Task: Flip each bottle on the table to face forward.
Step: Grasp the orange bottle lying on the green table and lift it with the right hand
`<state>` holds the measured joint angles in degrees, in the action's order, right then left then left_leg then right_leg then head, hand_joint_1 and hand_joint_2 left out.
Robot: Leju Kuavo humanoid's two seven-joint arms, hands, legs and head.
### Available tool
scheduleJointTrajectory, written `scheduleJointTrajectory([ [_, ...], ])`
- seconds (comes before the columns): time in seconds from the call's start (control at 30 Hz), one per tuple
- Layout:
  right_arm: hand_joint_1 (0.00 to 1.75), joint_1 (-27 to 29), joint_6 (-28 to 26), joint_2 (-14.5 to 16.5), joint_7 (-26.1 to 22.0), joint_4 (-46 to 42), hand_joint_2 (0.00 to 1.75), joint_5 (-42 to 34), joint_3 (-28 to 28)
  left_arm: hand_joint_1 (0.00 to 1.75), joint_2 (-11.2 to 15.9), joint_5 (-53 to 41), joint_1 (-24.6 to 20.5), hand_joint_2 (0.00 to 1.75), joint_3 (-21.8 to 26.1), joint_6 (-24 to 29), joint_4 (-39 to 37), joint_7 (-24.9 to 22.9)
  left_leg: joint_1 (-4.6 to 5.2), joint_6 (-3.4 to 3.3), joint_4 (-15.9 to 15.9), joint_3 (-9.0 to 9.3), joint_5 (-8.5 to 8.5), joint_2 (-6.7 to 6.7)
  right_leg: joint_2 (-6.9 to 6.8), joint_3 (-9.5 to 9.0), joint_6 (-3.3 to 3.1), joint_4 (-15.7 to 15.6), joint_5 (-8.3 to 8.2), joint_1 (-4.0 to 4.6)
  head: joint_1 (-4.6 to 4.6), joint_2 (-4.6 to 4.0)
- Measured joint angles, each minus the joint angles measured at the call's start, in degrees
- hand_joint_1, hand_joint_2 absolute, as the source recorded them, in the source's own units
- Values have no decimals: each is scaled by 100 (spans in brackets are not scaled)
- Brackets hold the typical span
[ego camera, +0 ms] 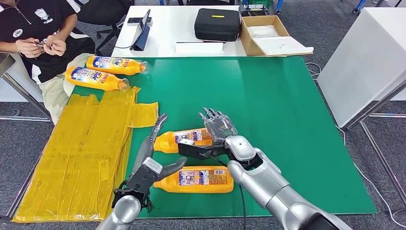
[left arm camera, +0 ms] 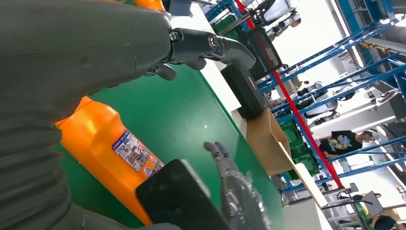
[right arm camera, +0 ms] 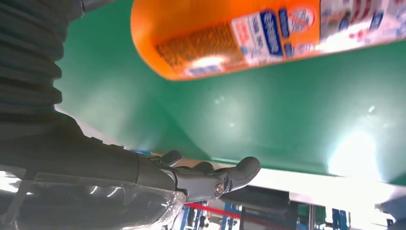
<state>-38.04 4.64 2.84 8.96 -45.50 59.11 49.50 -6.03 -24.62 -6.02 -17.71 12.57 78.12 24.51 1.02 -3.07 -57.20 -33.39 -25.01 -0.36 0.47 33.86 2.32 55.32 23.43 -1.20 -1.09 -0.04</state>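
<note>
4 orange bottles are lying on their sides on a green table (ego camera: 268,96). 2 of them, the far bottle (ego camera: 115,64) and the second far bottle (ego camera: 95,78), are resting side by side at the table's far left corner, front labels facing up, caps pointing toward the table's right side. The other 2 are lying near the front edge between the robot's arms: the upper near bottle (ego camera: 184,140) and, closer to the robot, the lower near bottle (ego camera: 197,179), both showing back labels with small print.

The left hand (ego camera: 154,146) is hovering just beside the cap ends of the 2 near bottles, fingers apart and extended, thumb stretched toward the lower near bottle, holding nothing. The right hand (ego camera: 219,125) is hovering over the base end of the upper near bottle, fingers spread and gripping nothing; whether it is touching the bottle cannot be told.

A patch of yellow tape (ego camera: 86,153) is covering the table's left part. Beyond the green surface, a black case (ego camera: 217,23) and an open cardboard box (ego camera: 268,34) are sitting on a white table (ego camera: 167,24), and a person (ego camera: 38,38) is sitting at the far left.
</note>
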Motion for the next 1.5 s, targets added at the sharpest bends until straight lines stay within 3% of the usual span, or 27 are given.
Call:
scheduleJointTrajectory([
  [0.57, 0, -54, -214, 210, -18, 698, 175, 27, 67, 0, 0, 48, -25, 175, 14, 9, -68, 17, 0, 0, 0, 0, 0, 0, 0, 0, 0, 0, 0, -1, -1, 0],
  [0.93, 0, -49, -840, 418, 56, 1418, 175, 152, 24, 0, -2, 64, -81, 175, -11, 4, -143, 21, 0, 0, 0, 1, 0, 1, 0, 1, 0, 0, 0, 0, -1, 1],
  [1.33, 0, -32, -1005, 532, -31, 2026, 175, 107, -364, 0, -27, 64, -157, 175, -50, -17, -238, 17, 1, 0, 0, 1, 0, 1, 0, 1, 0, 0, 0, 0, 0, 1],
  [1.47, 166, -47, -1132, 561, -70, 2150, 175, 271, -412, 0, -49, 64, -183, 175, -50, -46, -279, 17, 1, 0, 0, 1, 0, 1, 0, 1, 0, 0, 0, 0, 0, 0],
  [1.5, 172, -47, -1156, 565, -75, 2175, 175, 314, -412, 0, -54, 64, -189, 175, -50, -54, -288, 17, 1, 0, 0, 1, 0, 1, 0, 1, 0, 0, 0, 1, 0, 0],
])
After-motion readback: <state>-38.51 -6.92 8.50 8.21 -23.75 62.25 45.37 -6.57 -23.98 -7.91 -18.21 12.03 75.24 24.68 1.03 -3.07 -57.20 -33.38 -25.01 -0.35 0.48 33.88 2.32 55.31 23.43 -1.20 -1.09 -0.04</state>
